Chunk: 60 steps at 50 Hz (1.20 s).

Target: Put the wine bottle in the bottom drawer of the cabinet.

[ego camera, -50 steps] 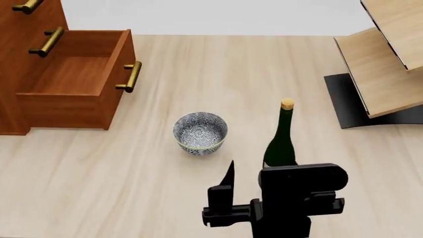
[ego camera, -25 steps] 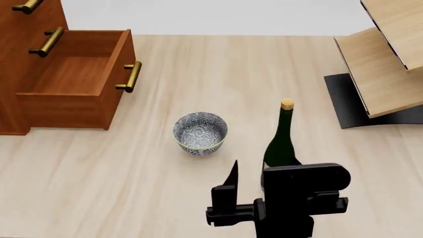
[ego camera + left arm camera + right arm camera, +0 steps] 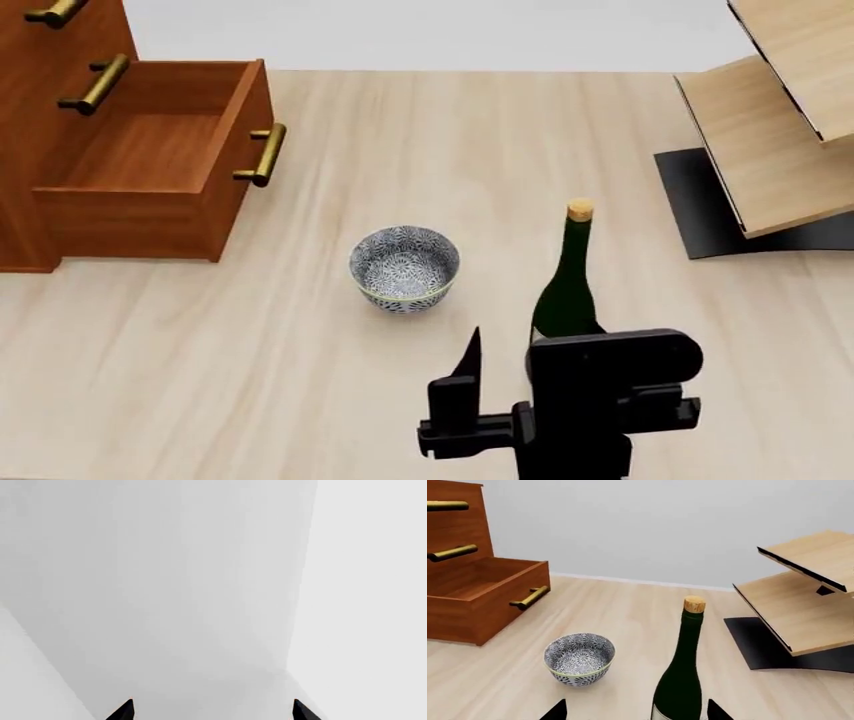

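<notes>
Since a second ago our right gripper (image 3: 514, 385), fingers spread and empty, has edged toward the upright dark green glass wine bottle (image 3: 567, 285) on the pale wood table (image 3: 200, 380); next, we judge, closing round it.

Right gripper (image 3: 514, 385) hovered open just in front of the wine bottle (image 3: 566, 290).
Its black fingertips (image 3: 554, 711) sat spread either side of the bottle's lower body, not touching. The left gripper (image 3: 212, 711) was open too, away from the bottle.
</notes>
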### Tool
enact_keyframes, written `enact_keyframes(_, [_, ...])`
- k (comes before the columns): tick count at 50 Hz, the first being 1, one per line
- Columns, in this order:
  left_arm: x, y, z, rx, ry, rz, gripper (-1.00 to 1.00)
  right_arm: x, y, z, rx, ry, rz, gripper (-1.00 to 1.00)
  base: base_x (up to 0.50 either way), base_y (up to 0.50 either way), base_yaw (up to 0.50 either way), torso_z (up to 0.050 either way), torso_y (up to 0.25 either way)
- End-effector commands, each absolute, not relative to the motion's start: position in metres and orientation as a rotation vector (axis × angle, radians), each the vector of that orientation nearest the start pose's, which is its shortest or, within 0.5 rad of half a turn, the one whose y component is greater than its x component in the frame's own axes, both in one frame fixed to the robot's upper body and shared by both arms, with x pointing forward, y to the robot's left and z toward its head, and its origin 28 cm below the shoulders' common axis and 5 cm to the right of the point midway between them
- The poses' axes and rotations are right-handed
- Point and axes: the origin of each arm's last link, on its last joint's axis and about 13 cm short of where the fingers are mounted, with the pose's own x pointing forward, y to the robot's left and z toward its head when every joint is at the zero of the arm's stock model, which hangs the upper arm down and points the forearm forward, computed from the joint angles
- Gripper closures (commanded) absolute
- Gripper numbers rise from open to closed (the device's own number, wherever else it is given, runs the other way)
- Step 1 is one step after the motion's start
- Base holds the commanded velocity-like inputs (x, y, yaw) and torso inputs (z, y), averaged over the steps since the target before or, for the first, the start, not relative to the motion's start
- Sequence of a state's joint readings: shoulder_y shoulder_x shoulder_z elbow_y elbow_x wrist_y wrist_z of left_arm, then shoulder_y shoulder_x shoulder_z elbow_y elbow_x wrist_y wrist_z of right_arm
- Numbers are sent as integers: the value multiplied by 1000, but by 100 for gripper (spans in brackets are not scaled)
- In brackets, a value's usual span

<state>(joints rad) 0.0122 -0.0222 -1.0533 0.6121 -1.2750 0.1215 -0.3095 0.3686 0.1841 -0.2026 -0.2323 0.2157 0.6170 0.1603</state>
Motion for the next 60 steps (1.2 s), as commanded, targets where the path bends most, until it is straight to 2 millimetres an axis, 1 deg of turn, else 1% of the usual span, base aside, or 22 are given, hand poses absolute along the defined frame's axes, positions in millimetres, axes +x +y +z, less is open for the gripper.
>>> enact_keyframes(1, [96,366,159,-985,-1082,866,-100,271,-93,105,-62,55,78,-100,0,0,0,0,0])
enact_keyframes(13, [100,366,160,-971,-1049,864,-100,268,-93,107,-84,32,69,-100,6,27,0,0,0])
enact_keyframes(41, [103,365,158,-953,-1027,850,-100,268,-93,110,-72,26,71,-100,69,300,0,0,0])
enact_keyframes(60, [104,364,159,-939,-1012,849,-100,271,-94,111,-49,29,68,-100,155,161,0,0,0])
